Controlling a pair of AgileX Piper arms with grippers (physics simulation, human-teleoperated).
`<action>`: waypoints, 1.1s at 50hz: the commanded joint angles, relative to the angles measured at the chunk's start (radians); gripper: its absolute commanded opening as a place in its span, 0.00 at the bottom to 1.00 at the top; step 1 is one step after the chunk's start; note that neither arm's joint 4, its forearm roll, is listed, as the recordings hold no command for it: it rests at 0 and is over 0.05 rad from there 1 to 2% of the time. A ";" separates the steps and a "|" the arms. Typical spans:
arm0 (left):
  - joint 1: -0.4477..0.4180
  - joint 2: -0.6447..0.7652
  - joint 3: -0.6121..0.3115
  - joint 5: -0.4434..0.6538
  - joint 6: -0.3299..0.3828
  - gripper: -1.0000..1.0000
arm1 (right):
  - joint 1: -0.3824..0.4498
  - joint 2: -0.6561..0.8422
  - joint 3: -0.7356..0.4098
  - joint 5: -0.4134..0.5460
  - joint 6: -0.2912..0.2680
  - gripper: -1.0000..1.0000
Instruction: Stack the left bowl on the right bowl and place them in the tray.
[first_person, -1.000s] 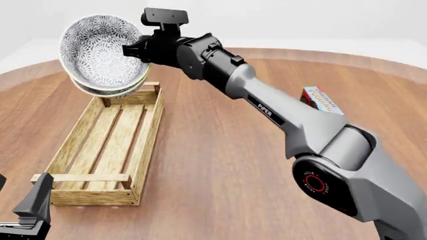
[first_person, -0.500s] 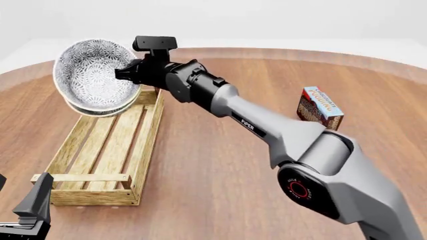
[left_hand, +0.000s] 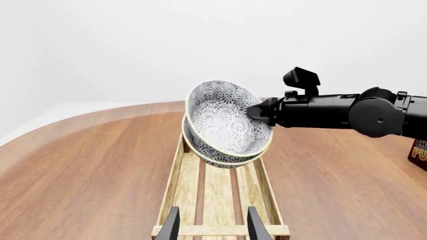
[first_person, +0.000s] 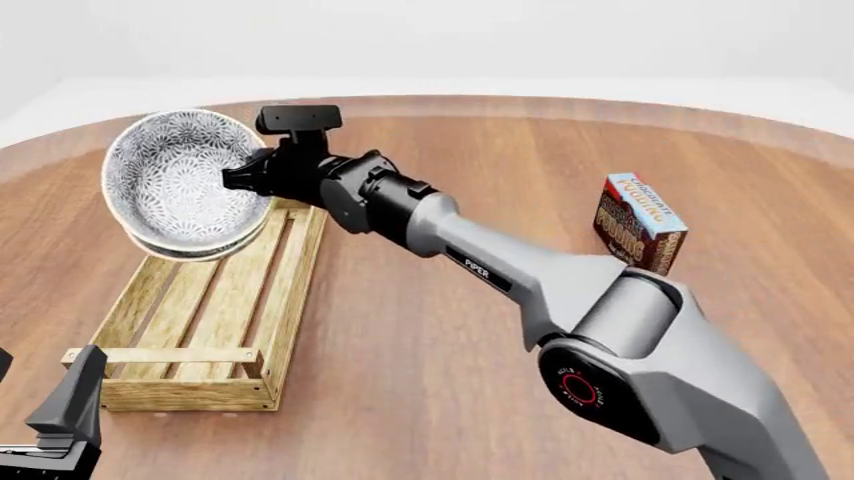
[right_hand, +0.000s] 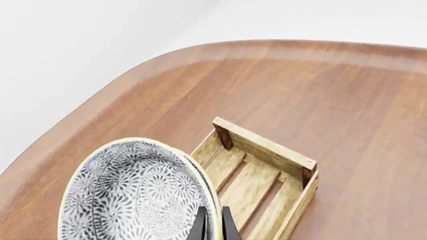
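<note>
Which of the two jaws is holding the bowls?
The right gripper, pinching the stacked bowls by their rim above the tray. The left gripper is empty.

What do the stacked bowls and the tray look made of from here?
Stacked bowls: probably glazed ceramic, with a dense grey floral print inside, a cream rim and a smooth sheen. Tray: unfinished light wood, with visible grain, separate slats and darker corner posts. These are renders, so it's a guess from looks.
</note>
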 joint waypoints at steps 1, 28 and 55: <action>0.000 0.000 0.000 0.000 0.000 1.00 | 0.008 0.006 -0.003 -0.024 0.011 0.00; 0.000 0.000 0.000 0.000 0.000 1.00 | 0.008 0.064 -0.022 -0.028 0.002 0.00; 0.000 0.000 0.000 0.000 0.000 1.00 | 0.014 0.137 -0.076 -0.018 -0.002 0.00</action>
